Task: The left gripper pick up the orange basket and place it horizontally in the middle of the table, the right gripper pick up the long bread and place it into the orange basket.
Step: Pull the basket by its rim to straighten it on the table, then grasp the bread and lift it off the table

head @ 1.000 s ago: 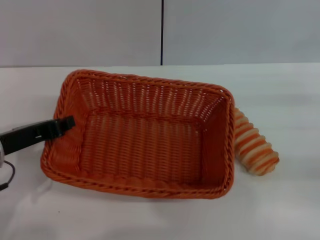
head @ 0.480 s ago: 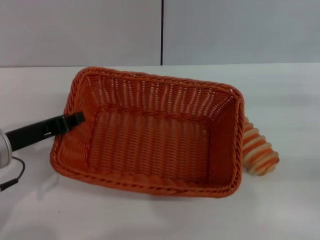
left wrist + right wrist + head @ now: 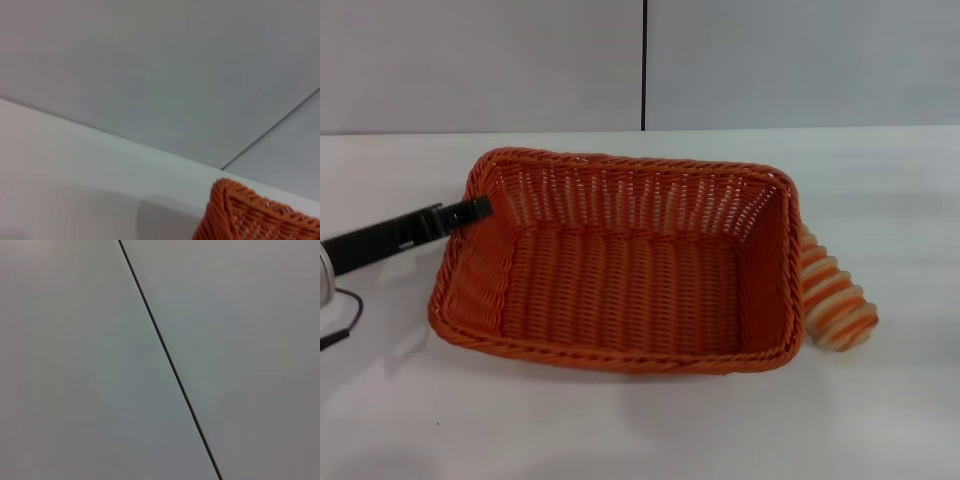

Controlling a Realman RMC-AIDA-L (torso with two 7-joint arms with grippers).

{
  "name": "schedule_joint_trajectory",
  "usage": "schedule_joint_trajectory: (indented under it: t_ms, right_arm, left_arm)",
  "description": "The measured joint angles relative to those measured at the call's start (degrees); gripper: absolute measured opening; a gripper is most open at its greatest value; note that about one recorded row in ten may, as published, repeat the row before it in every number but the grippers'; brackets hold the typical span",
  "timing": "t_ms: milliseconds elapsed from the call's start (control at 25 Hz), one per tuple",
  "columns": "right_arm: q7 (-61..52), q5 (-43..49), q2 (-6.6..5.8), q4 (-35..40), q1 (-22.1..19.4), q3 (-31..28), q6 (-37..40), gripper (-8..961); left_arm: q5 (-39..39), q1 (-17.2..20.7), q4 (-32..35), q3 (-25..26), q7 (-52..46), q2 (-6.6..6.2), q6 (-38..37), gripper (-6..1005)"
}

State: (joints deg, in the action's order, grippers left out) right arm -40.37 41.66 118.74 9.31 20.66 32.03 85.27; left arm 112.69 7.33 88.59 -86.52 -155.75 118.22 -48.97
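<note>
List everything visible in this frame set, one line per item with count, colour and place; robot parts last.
orange basket: one, orange woven, middle of the table, long side across the head view, nothing inside.
long bread: one, cream with orange-brown stripes, on the table against the basket's right end, outside it.
table: one, white, under everything.
wall: grey panels with a dark vertical seam, behind the table.
cable: one, dark, at the table's left edge.
left tool: one, black, at the basket's left rim near its far corner.
right tool: not in view.
</note>
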Motion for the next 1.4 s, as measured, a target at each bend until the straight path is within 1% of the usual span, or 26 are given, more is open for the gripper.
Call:
schedule_joint_trajectory:
  t_ms: [120,200,360,400,520,560,600,640,680,720,760,800,840,880,920,960,1000,1040,1080,1120,1160,1200,1240,1280,1320,1400]
  right_arm:
    - [-0.11,-0.01,0.0,0.01,-0.05,0.13,0.11,653]
    - [-0.58,-0.01,0.02,0.04,-0.12,0.18,0.18,653]
    - [-4.08,0.03,-0.12,0.74,-0.84,0.96,0.26,652]
    - [-5.48,0.43,-0.17,1.62,-1.44,1.74,0.27,652]
    - [-9.35,4.25,-0.19,5.87,-3.55,3.61,0.01,652]
    - [-11.25,7.19,-0.2,8.02,-4.41,3.69,-0.23,652]
    - [-13.34,9.68,-0.21,10.04,-5.34,3.62,-0.58,652]
    - [-15.42,11.94,-0.26,12.15,-6.09,3.49,-1.0,652]
    - [-22.05,17.71,-0.34,18.14,-8.01,3.28,-2.53,652]
    - [-22.05,17.71,-0.34,18.14,-8.01,3.28,-2.53,652]
    - [-29.33,23.18,-0.58,24.18,-9.52,3.2,-3.62,652]
    - [-29.33,23.18,-0.58,24.18,-9.52,3.2,-3.62,652]
    - [-34.65,26.92,-0.79,27.82,-10.25,3.06,-3.94,652]
    - [-40.86,31.4,-0.99,31.57,-10.73,2.54,-3.96,652]
    - [-48.56,37.38,-1.22,36.27,-11.04,1.51,-3.72,652]
    - [-58.39,46.37,-1.47,42.37,-10.74,-0.61,-2.64,652]
    - [-58.39,46.37,-1.47,42.37,-10.74,-0.61,-2.64,652]
    - [-63.82,52.03,-1.62,45.83,-10.16,-1.94,-1.61,652]
    - [-72.66,62.51,-2.25,51.64,-8.49,-4.08,1.23,652]
    - [-72.66,62.51,-2.25,51.64,-8.49,-4.08,1.23,651]
    - [-78.48,70.77,-3.31,54.84,-6.45,-5.47,5.19,651]
    - [-78.48,70.77,-3.31,54.84,-6.45,-5.47,5.19,651]
    - [-81.18,74.69,-4.01,55.97,-5.08,-6.12,7.99,651]
    - [-85.04,79.7,-5.39,56.39,-2.52,-6.78,12.41,651]
    - [-85.04,79.7,-5.39,56.39,-2.52,-6.78,12.41,651]
    - [-88.66,84.12,-6.54,56.26,0.3,-6.65,15.66,651]
  left_arm:
    - [0.0,0.0,0.0,0.0,0.0,0.0,0.0,532]
    - [-7.51,-1.05,-2.65,5.55,9.09,-0.03,-0.89,648]
    - [-11.31,-1.3,-3.94,8.14,13.37,-0.06,-1.79,674]
    - [-19.49,-2.29,-7.72,13.08,22.27,-0.05,-4.38,680]
    - [-25.31,-3.29,-11.39,16.07,29.62,-0.01,-6.29,693]
    - [-25.31,-3.29,-11.39,16.07,29.62,-0.01,-6.29,692]
    - [-37.4,-6.23,-22.15,22.2,47.28,0.01,-12.73,692]
    - [-37.4,-6.23,-22.15,22.2,47.28,0.01,-12.73,691]
    - [-42.5,-8.71,-30.28,26.65,56.96,-0.01,-17.99,691]
    - [-42.5,-8.71,-30.28,26.65,56.96,-0.01,-17.99,690]
    - [-44.65,-10.07,-34.66,28.97,61.92,-0.02,-20.95,690]
    - [-44.65,-10.07,-34.66,28.97,61.92,-0.02,-20.95,689]
    - [-46.88,-13.46,-45.46,35.78,72.41,-0.05,-28.11,689]
    - [-46.88,-13.46,-45.46,35.78,72.41,-0.05,-28.11,688]
    - [-47.04,-15.35,-52.51,40.86,80.06,-0.09,-32.73,688]
    - [-47.04,-15.35,-52.51,40.86,80.06,-0.09,-32.73,687]
    - [-47.04,-15.35,-52.51,40.86,80.06,-0.09,-32.73,687]
    - [-47.04,-15.35,-52.51,40.86,80.06,-0.09,-32.73,686]
    - [-47.14,-17.38,-63.56,48.33,93.34,-0.16,-38.8,686]
    - [-47.2,-17.45,-66.12,49.78,97.38,-0.07,-39.78,685]
    - [-47.31,-17.48,-68.06,50.75,100.11,0.04,-40.37,685]
    - [-47.31,-17.48,-68.06,50.75,100.11,0.04,-40.37,684]
    - [-47.4,-17.55,-70.66,51.53,103.85,0.1,-41.75,684]
    - [-47.4,-17.55,-71.55,51.59,105.26,0.04,-42.67,683]
    - [-47.4,-17.55,-71.55,51.59,105.26,0.04,-42.67,683]
    - [-47.39,-17.4,-72.09,51.52,106.47,-0.04,-43.51,682]
